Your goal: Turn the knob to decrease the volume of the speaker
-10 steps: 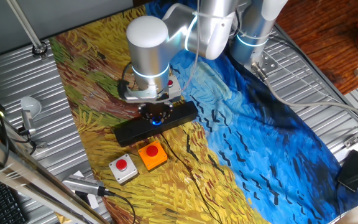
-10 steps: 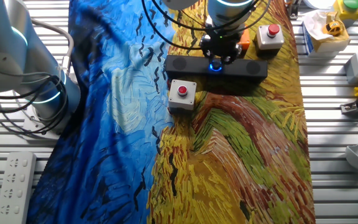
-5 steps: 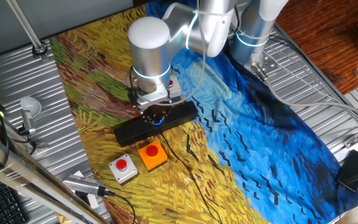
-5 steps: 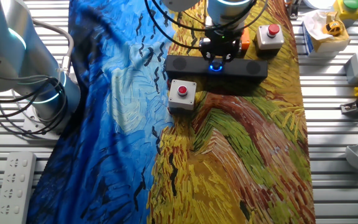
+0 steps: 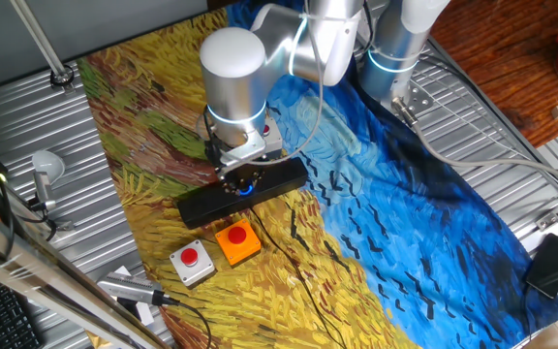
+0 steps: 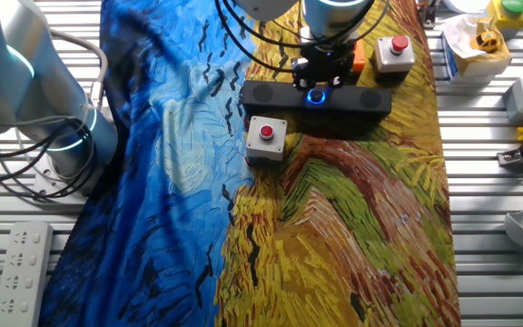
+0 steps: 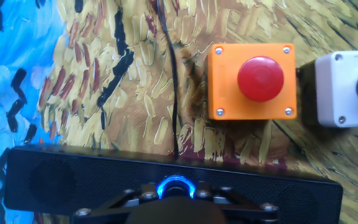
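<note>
Knob (image 7: 174,186) sits midway along the speaker (image 7: 55,180), ringed in blue light, and the jaws are right down over it. In the hand view only the glowing ring and a sliver of the dial show above the linkage; the dial's sides are hidden, so I cannot tell whether the jaws are pinching it or merely straddling it. Both fixed views agree on the place: the gripper (image 5: 240,182) hangs straight above the middle of the bar, with the blue glow (image 6: 315,96) just peeking out beneath it.

Judging from this, the step in hand is the turning itself, or the grip just ahead of it. The next move calls for a firm hold on the dial and a wrist rotation in the volume-down direction, kept centred on the knob's axis so the speaker does not skid on the cloth (image 5: 143,87) that covers the counter.

Beyond the bar, an orange box (image 7: 250,81) with a red button stands near its far edge, a grey box (image 7: 344,87) touching or just beside that one. A thin black cable (image 7: 169,74) runs from behind the knob. Another grey button box (image 6: 266,137) lies on the speaker's opposite side.
</note>
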Controlling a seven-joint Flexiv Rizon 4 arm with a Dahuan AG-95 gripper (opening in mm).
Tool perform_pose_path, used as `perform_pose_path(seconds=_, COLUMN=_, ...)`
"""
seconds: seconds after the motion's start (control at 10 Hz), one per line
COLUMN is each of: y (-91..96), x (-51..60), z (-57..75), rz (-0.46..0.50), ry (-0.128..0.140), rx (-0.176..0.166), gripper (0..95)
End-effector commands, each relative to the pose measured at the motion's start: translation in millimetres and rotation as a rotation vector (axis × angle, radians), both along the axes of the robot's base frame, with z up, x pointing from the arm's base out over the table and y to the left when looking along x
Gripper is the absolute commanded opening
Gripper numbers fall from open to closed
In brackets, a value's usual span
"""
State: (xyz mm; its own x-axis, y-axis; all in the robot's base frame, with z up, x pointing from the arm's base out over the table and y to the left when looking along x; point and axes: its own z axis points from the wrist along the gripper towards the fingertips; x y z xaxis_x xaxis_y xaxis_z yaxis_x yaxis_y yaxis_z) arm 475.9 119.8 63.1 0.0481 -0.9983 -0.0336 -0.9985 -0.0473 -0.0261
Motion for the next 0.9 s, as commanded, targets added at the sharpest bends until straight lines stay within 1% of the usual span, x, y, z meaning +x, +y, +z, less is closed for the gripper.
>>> perform_pose_path(seconds=0.1, y=0.6, x=1.0, z=0.0, rz=-0.344, ry=0.010, rx=0.022, gripper=76.0)
perform_pose_path(seconds=0.2, y=0.6, x=1.1, z=0.1, rz=-0.443, ry=0.015, rx=0.025, gripper=76.0)
perform_pose_path(seconds=0.3, y=0.5, x=1.2, z=0.1, rz=-0.521, ry=0.017, rx=0.023, gripper=57.0)
perform_pose_path(seconds=0.5, y=-0.3, x=4.4, z=0.9, rz=-0.759, ry=0.027, rx=0.030, gripper=57.0)
perform_pose_path(seconds=0.7, y=-2.2, x=11.9, z=3.2, rz=-0.912, ry=0.036, rx=0.024, gripper=57.0)
perform_pose_path(seconds=0.8, y=-3.2, x=15.5, z=4.5, rz=-0.948, ry=0.039, rx=0.025, gripper=57.0)
perform_pose_path(seconds=0.9, y=-4.1, x=18.1, z=5.7, rz=-0.959, ry=0.039, rx=0.025, gripper=57.0)
